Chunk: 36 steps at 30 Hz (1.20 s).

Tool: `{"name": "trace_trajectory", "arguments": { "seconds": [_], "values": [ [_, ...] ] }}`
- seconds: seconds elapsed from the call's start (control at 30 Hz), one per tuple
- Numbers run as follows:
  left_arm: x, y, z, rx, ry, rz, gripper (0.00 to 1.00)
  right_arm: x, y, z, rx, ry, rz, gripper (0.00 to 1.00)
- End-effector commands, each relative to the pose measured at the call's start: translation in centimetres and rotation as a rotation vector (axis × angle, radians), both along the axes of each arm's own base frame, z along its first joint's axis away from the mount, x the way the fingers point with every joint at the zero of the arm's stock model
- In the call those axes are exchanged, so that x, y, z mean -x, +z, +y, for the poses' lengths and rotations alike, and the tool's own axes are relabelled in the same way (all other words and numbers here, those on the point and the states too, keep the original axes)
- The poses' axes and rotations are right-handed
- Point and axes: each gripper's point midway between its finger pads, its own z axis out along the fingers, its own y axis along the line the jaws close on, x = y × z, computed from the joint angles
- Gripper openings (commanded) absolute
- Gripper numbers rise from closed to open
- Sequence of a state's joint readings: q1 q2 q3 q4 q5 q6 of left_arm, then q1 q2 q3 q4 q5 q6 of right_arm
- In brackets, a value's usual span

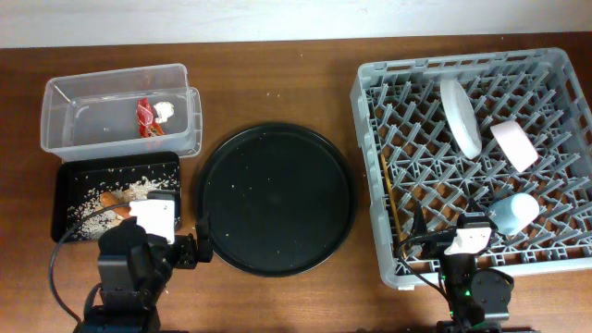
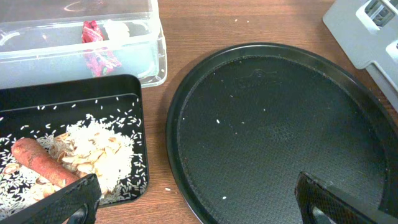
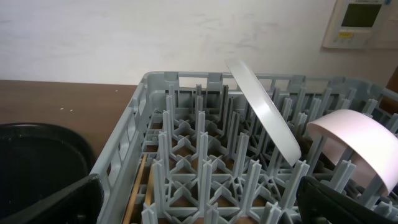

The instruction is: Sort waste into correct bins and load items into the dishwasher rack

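The clear tub (image 1: 65,111) holds the red wrapper (image 1: 146,116) and white tissue (image 1: 166,111). The shallow black tray (image 1: 69,180) holds rice scraps (image 2: 99,146) and the sausage piece (image 2: 40,163). The grey rack (image 1: 370,120) holds the plate (image 1: 460,116) on edge, the pale bowl (image 1: 513,143), the light-blue cup (image 1: 515,211) and the chopsticks (image 1: 388,190). My left gripper (image 2: 199,205) is open and empty, over the gap between the black tray and the round tray. My right gripper (image 3: 199,208) is open and empty above the rack's near edge.
The large round black tray (image 1: 277,199) lies in the middle with a few rice grains on it. A loose grain lies on the wooden table beside the black tray. A wall runs along the table's far edge.
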State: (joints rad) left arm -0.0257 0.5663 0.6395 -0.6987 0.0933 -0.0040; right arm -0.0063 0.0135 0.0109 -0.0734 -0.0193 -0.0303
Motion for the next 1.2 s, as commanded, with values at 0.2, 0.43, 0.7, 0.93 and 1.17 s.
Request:
{"name": "trace_trajectory", "arguments": {
  "seconds": [0.2,0.43,0.7,0.93,1.17],
  "values": [
    [0.0,0.0,0.1,0.006,0.011,-0.002,0.99,0.0,-0.1,0.1,0.001,0.011,-0.003,0.98],
    [0.9,-0.9,1.5,-0.045,0.069,-0.061,0.99,0.0,-0.1,0.1,0.001,0.011,-0.003,0.98],
    [-1.3,-1.7,0.9,-0.026,0.045,-0.613,0.99,0.0,-0.1,0.1,0.001,0.011,-0.003,0.98],
    [-1.0,-3.2,0.9,-0.131,0.006,-0.561,0.99,0.0,-0.1,0.1,0.001,0.011,-0.003,0.98],
    [-1.0,-3.3,0.9,-0.132,0.006,-0.56,0.99,0.0,-0.1,0.1,0.001,0.011,-0.003,0.98]
  ]
}}
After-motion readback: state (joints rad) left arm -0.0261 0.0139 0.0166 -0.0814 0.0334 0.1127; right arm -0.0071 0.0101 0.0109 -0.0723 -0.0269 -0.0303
